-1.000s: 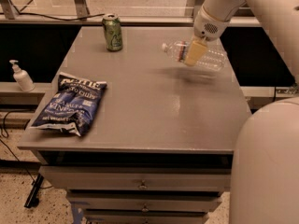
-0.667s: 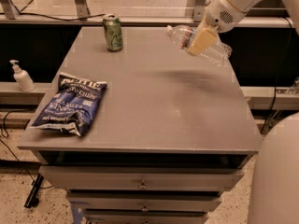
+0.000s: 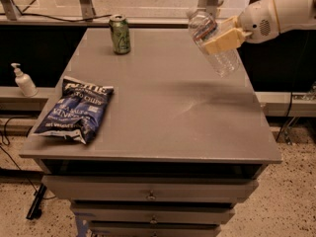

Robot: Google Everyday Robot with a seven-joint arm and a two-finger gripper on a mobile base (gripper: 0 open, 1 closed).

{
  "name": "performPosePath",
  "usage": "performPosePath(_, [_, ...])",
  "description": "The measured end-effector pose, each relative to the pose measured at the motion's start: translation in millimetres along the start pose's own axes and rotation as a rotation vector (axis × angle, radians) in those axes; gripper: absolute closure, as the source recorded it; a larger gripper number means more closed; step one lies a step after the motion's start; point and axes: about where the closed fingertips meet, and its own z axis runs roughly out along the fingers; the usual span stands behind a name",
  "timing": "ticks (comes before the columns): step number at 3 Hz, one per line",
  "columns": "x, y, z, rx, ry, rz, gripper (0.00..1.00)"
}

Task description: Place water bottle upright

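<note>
At upper right, in the air over the back right corner of the surface [image 3: 163, 127], the tool [image 3: 217, 37] — clenched, tan fingers [image 3: 229, 33] pressed on the midsection of the water bottle [image 3: 226, 62]. Carried in from the right edge on a white arm [image 3: 276, 11]. Water bottle lifted clear of the surface, touching nothing but the tool, tilted on a slant: one end up and to the left, the other down and to the right, out past the fingers. Cannot tell for sure which end carries the cap. Soft shadow on the grey top below it.

Farther off, near the back edge and left of centre, a green can [image 3: 120, 33], upright, well apart from the bottle. Toward the front left corner, a blue chip bag [image 3: 74, 110] lying flat — close to the left edge. Off the surface, on a ledge to the left, a small white pump bottle [image 3: 22, 80], standing. Under the top, a stack of drawers [image 3: 148, 194] with small knobs.
</note>
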Motion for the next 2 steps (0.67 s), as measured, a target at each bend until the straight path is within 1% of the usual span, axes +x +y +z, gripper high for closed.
performPosePath(1, [-18, 11, -3, -0.044, -0.248, 0.007, 1.0])
performPosePath(2, [-31, 19, -5, -0.076, -0.414, -0.052, 1.0])
